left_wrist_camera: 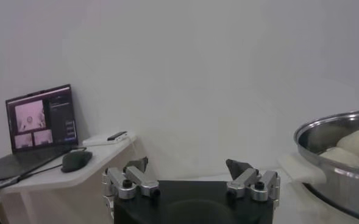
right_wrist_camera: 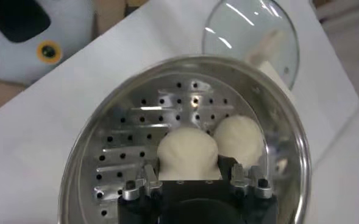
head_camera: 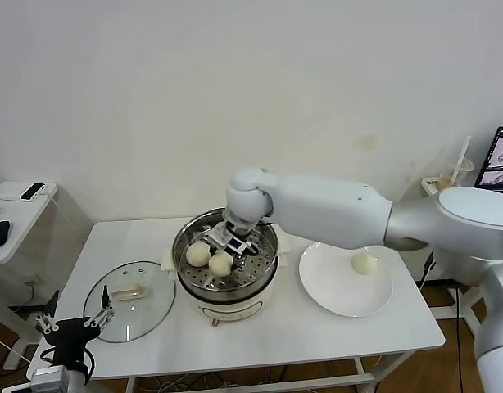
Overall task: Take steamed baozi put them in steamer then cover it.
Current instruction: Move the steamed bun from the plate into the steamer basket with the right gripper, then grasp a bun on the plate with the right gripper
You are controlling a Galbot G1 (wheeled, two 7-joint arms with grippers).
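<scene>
Right end effector (head_camera: 233, 239) is clamped on a baozi (right_wrist_camera: 188, 153) over the steamer (head_camera: 265, 282) tray; soft dough, grip sides gently. Left end effector (left_wrist_camera: 191, 180) gapes, empty.

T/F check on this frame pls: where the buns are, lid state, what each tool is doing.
1. The right tool is inside the steamer, shut on a baozi. True.
2. The cover sits on the steamer. False: it lies flat on the table, on the robot's left of the pot.
3. The plate is empty. False: one baozi is on it.
4. The left tool is open and holds nothing. True: it waits high above the table's near left corner.
5. Three buns rest loose on the tray. False: the head view shows two, and one of these is in the right tool.
</scene>
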